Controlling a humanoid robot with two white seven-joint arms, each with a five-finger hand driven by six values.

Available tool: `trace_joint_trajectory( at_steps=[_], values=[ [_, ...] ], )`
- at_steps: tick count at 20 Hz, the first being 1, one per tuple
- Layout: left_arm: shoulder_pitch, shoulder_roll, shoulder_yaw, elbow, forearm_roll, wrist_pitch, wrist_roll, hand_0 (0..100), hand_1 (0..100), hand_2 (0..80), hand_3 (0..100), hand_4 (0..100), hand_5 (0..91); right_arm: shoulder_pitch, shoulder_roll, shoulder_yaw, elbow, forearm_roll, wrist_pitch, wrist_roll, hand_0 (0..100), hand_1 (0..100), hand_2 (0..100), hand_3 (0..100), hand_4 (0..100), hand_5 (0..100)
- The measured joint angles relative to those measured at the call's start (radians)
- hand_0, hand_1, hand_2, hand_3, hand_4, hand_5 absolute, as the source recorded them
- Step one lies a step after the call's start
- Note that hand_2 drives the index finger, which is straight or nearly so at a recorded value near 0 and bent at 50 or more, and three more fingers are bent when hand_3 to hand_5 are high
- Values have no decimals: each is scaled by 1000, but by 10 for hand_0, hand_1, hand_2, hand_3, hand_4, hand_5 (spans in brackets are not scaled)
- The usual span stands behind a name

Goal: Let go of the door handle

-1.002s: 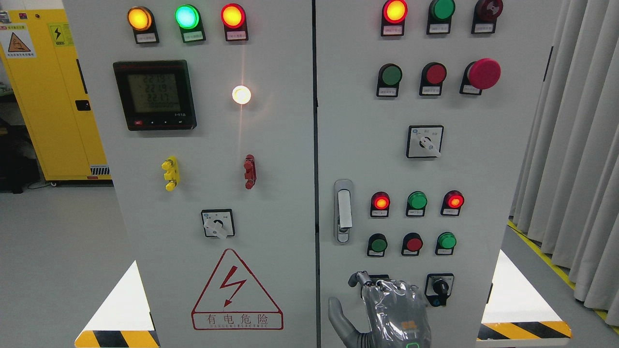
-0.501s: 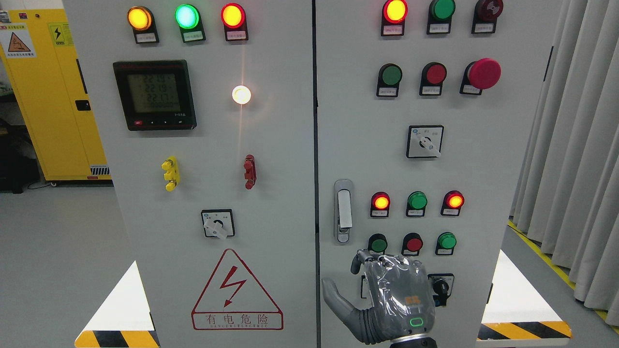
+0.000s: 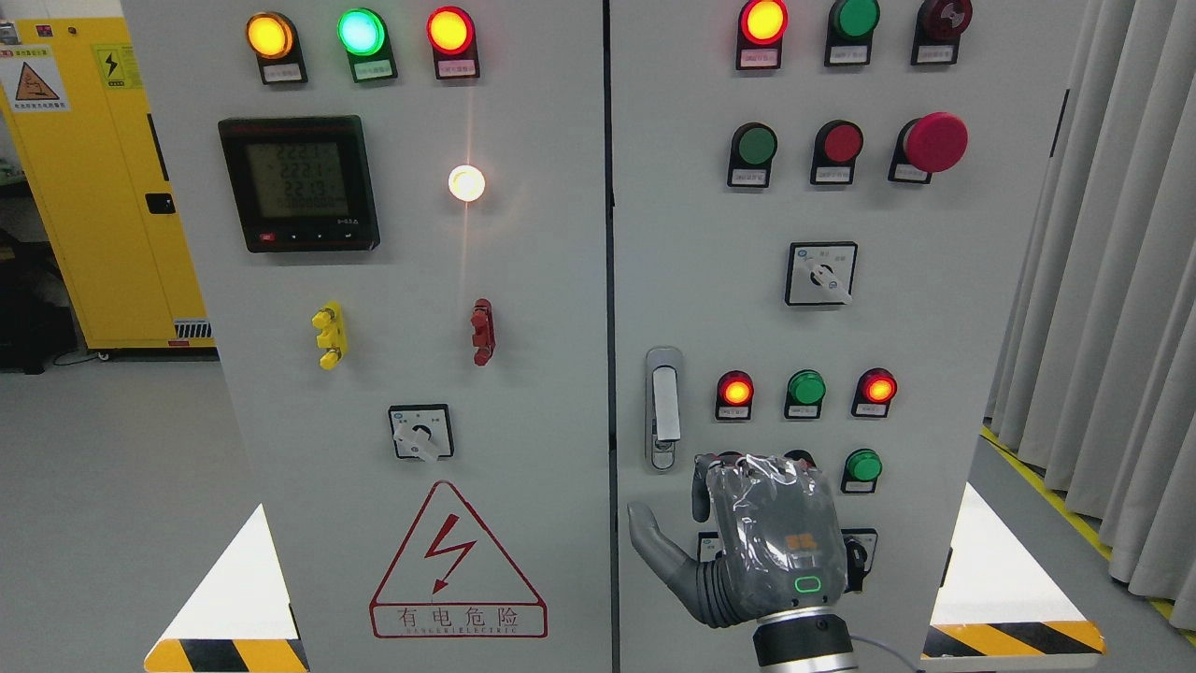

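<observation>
Grey cabinet doors fill the frame, studded with lamps, buttons and rotary switches, with a yellow cabinet at the upper left and curtains down the right edge. My right hand comes up from the bottom edge right of centre, its back to the camera, in front of the right door. The fingers curl forward at the knuckles and the thumb sticks out toward the left; they close on nothing that I can see.

Up and to the left of the hand, near the frame's middle, is the handle: a slim upright metal lever in an oval silver surround, lying flat against the door close to the seam between the two doors, with what looks like a keyhole at its lower end. My fingertips are just below and beside it, not touching it.

As I judge it, the handle is not yet released. What remains is to bring the hand up to the handle and release it without brushing the buttons it now covers. My left hand is out of sight.
</observation>
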Motion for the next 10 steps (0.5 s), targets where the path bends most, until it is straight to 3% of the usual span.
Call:
trace_joint_trajectory(
  at_steps=[10],
  values=[
    [0,0,0,0,0,0,0,120,556,0,0,0,0,-69,3,1,57,6,50,3,259,185,1000,1000,1000,1000]
  ],
)
